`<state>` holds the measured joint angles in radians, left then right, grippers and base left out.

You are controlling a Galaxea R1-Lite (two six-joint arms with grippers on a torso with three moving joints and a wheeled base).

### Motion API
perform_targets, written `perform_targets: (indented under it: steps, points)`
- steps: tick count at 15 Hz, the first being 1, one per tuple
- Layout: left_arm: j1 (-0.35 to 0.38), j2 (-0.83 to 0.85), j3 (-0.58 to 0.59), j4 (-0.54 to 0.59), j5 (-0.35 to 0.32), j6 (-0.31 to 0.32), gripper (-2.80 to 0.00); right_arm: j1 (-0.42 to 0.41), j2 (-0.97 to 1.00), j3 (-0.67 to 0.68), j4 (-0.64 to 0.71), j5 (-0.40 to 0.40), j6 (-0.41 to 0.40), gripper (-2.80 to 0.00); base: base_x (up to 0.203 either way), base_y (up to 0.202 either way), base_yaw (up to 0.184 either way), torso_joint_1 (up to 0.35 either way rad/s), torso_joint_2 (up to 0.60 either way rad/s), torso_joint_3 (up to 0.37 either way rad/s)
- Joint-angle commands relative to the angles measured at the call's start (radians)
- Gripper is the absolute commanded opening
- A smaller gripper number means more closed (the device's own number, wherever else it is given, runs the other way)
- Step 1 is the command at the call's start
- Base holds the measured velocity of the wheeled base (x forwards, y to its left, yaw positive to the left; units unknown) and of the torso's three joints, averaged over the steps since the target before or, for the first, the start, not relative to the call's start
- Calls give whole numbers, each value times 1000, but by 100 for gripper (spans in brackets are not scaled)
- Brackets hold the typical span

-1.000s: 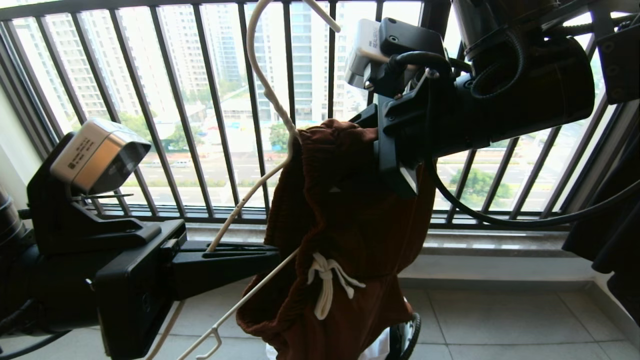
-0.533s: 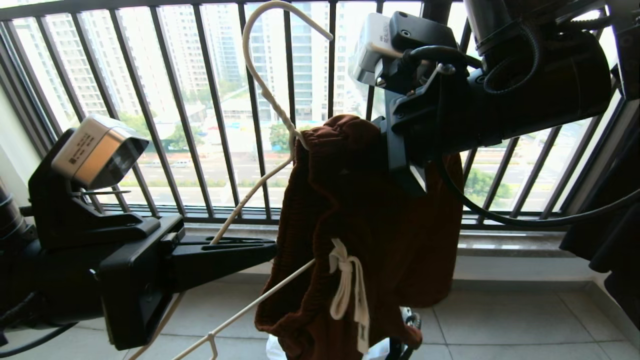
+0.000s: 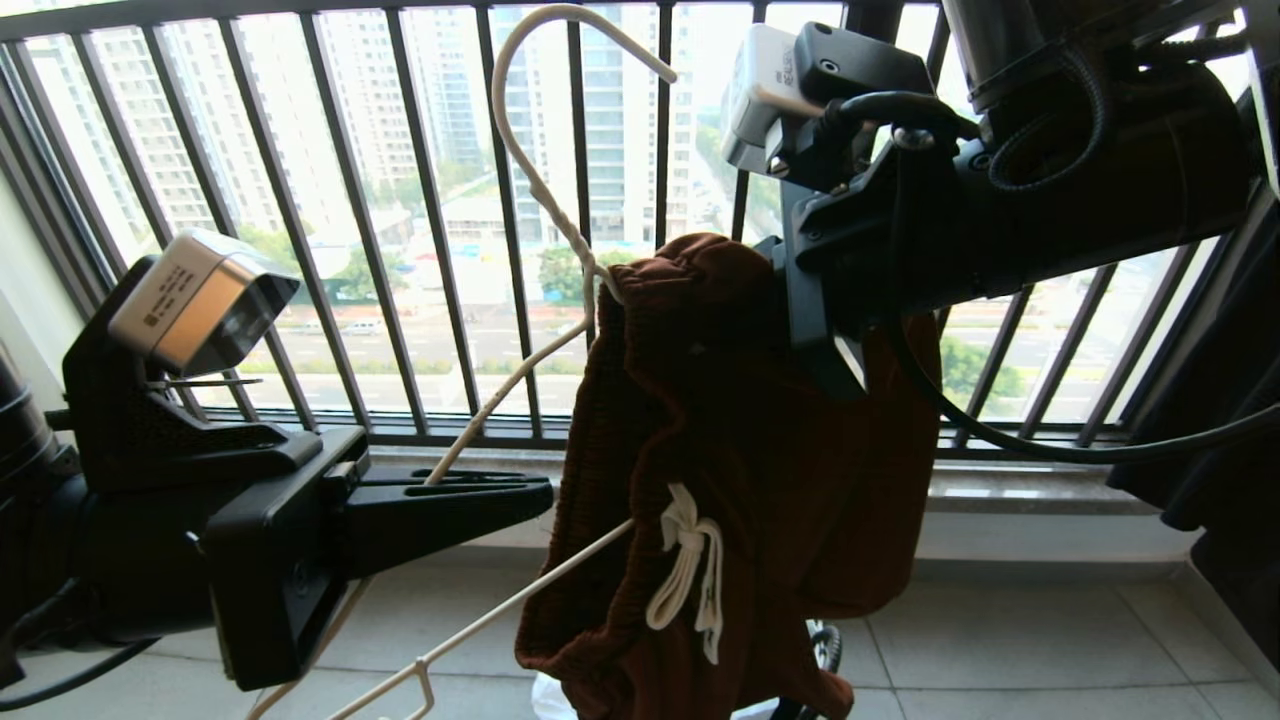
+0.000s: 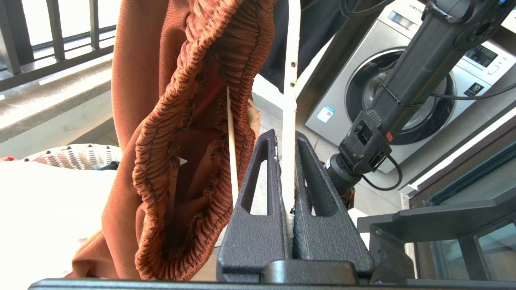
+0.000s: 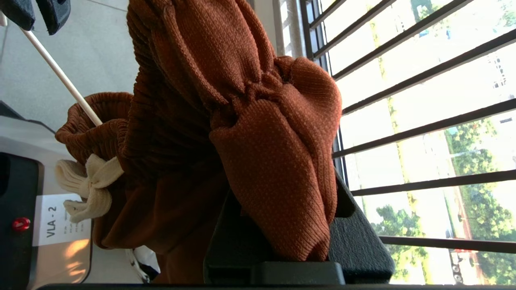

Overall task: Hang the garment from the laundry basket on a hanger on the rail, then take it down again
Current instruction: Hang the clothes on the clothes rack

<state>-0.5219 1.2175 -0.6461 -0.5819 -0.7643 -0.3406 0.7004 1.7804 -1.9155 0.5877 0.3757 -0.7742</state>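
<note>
The garment (image 3: 740, 470), rust-brown shorts with a white drawstring, hangs in front of the balustrade with one arm of the cream hanger (image 3: 520, 170) threaded through its waistband. My left gripper (image 3: 540, 495) is shut on the hanger's other arm (image 4: 291, 80), just beside the gathered waistband (image 4: 173, 133). My right gripper (image 3: 790, 290) comes in from the upper right and is shut on a bunch of the shorts' fabric (image 5: 242, 100), which covers its fingertips. The laundry basket (image 4: 72, 155) stands on the floor below, its dark rim (image 3: 825, 645) peeking out under the shorts. The rail is out of view.
A black balustrade (image 3: 430, 230) of vertical bars runs across just behind the shorts. Dark clothes (image 3: 1230, 470) hang at the far right. A washing machine (image 4: 407, 80) stands behind my right arm. White cloth (image 4: 40, 209) lies in the basket.
My right gripper has closed on the shorts' waistband and shifted slightly up and right, spreading the shorts wider. The hanger's hook has dipped a little. The left arm has kept still.
</note>
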Motion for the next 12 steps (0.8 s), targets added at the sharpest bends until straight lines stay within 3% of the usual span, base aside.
perform_targets:
  steps: [1,12]
  points:
    - [0,0,6,-1,-4,21,0,1,-3,0,3,3,-5,-280,0,0,0,0,0,0]
    - [48,-102,-27,-1,-1,25,0,-19,13,8,1,-1,-1,-280,0,0,0,0,0,0]
